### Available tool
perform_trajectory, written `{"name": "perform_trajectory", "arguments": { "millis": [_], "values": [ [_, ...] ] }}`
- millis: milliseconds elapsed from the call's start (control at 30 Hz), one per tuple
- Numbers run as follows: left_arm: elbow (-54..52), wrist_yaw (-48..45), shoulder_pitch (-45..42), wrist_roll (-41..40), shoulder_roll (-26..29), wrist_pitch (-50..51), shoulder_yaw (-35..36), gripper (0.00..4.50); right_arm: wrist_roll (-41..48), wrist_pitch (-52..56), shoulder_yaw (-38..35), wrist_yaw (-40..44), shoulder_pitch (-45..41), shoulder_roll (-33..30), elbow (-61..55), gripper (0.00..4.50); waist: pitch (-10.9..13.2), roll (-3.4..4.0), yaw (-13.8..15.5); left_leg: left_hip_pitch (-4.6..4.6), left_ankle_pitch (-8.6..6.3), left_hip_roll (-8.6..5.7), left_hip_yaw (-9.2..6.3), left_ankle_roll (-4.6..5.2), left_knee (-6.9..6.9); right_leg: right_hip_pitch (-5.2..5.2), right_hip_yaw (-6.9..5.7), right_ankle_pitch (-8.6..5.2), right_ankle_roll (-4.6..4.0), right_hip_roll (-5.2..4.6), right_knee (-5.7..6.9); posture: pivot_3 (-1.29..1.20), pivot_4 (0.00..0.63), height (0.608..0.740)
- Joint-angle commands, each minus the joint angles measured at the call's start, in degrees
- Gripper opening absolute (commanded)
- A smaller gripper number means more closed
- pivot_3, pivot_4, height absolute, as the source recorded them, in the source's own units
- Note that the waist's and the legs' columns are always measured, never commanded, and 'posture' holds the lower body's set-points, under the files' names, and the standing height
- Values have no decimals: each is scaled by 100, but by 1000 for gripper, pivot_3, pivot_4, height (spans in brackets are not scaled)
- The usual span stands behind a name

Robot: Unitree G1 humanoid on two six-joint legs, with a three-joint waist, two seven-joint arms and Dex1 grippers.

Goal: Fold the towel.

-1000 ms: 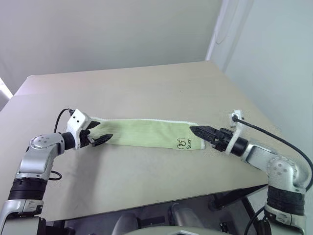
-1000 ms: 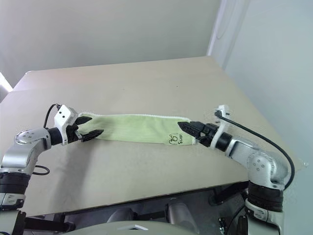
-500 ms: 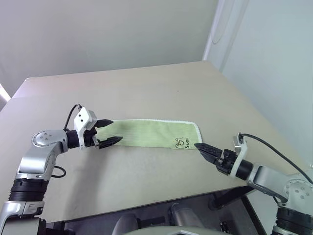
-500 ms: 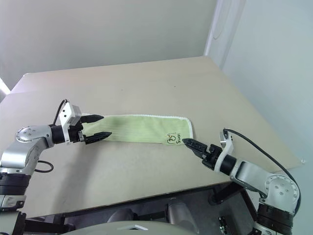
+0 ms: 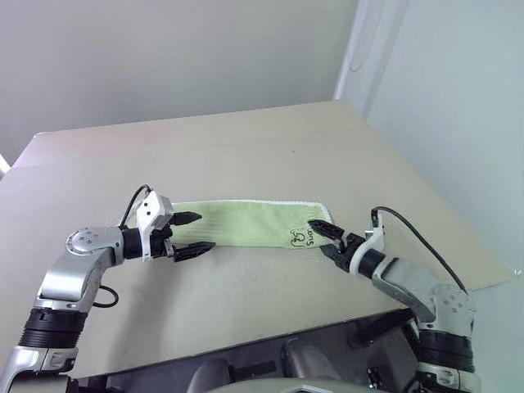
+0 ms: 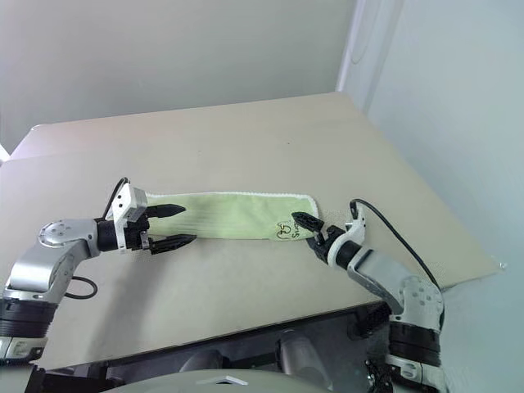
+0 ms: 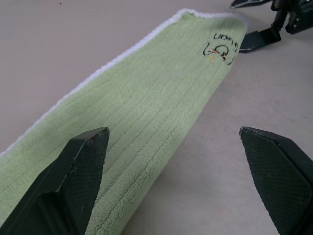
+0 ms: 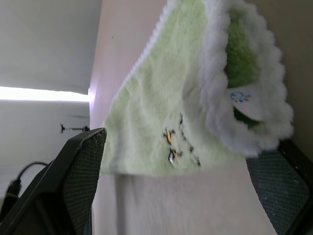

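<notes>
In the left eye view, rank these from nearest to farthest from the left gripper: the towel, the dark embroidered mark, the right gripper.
From the left gripper:
1. Towel: its near end lies between the open fingers.
2. Embroidered mark: at the towel's far end.
3. Right gripper: just beyond that end.

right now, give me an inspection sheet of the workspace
surface: beige table, bare apart from the towel.
job's things: light green towel lies flat as a long narrow strip, already folded lengthwise; dark embroidered mark on top near its right end.
clutter: nothing seen.
grippers: left hand open, fingers straddling the towel's left end; right hand open at the towel's right end, nothing gripped.
cables: black cable loops along the right forearm; another at the left wrist.
surroundings: plain pale walls behind the table.
</notes>
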Motion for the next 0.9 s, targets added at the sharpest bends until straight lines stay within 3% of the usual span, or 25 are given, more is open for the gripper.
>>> {"name": "perform_trajectory", "arguments": {
  "millis": [33,100,200,467,533,900],
  "values": [
    [-79,90,-118,58,-41,-106,2,4500,-323,-392,105,-77,-345,208,73,4486,0,0,0,0,0,0,0,0,0,-2,0,0,0,0,-1,0,0,740],
    [40,157,-180,119,-86,-173,-12,4500,-513,-601,106,-161,-463,347,125,4320,0,2,-1,0,0,0,0,0,0,-3,0,0,0,0,-1,0,0,740],
    [149,143,-215,170,-94,-253,-31,4500,-655,-653,117,-128,-494,383,94,3638,1,3,10,1,0,0,-3,0,0,-5,-2,0,0,0,0,0,0,740],
    [498,202,-394,391,-174,-491,-98,4500,-702,-689,-138,-138,-218,127,-156,590,1,5,12,0,0,0,-5,1,-1,-8,-3,1,1,-1,-10,0,0,740],
    [533,218,-420,409,-201,-505,-91,4500,-695,-698,-260,-137,-152,-33,-167,48,0,6,21,0,0,0,-5,1,-1,-8,-3,1,1,-1,-10,0,0,740],
    [565,313,-546,493,-259,-425,-79,4500,-838,-248,-1045,845,-262,-1948,541,48,3,12,18,-7,-2,-3,-4,5,-6,-4,-1,2,3,-1,-29,0,0,740]
  ]
}}
